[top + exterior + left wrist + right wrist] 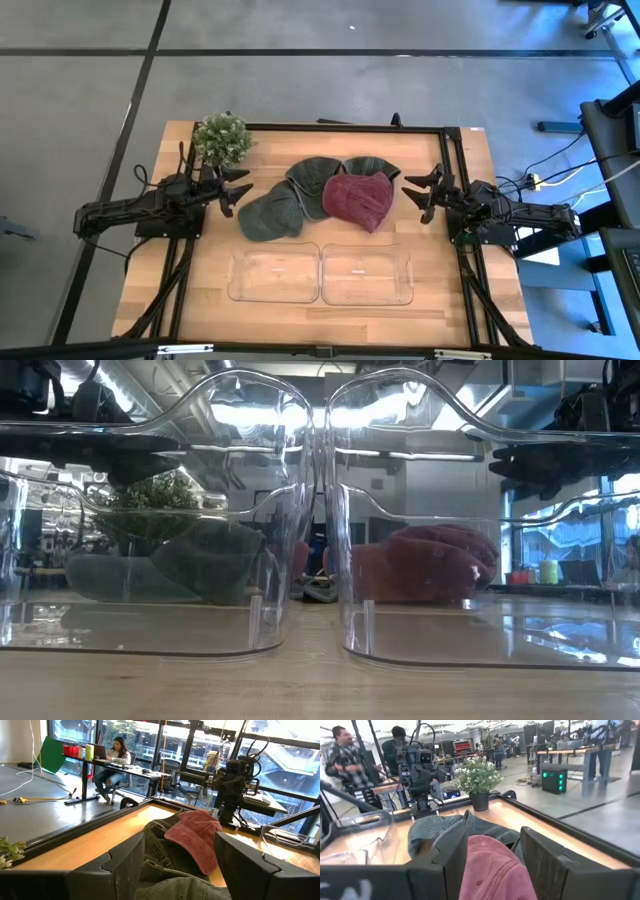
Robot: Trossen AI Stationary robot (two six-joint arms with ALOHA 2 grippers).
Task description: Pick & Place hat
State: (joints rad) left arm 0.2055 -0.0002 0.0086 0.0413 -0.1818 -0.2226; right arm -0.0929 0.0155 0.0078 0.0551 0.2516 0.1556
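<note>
A dark red cap [358,200] lies mid-table, overlapping the right of three dark green caps [313,183] that spread toward the left; the leftmost green cap [268,217] lies nearest my left gripper. The red cap also shows in the low view [425,565], the left wrist view [196,838] and the right wrist view [492,872]. My left gripper [240,190] hovers open left of the caps. My right gripper [417,192] hovers open right of the red cap. Neither touches anything.
Two clear plastic bins [275,273] [367,274] sit side by side near the table's near edge. A small potted plant [222,138] stands at the far left corner. A black frame [350,127] runs along the table's far edge. One person sits at a desk off the table's right side.
</note>
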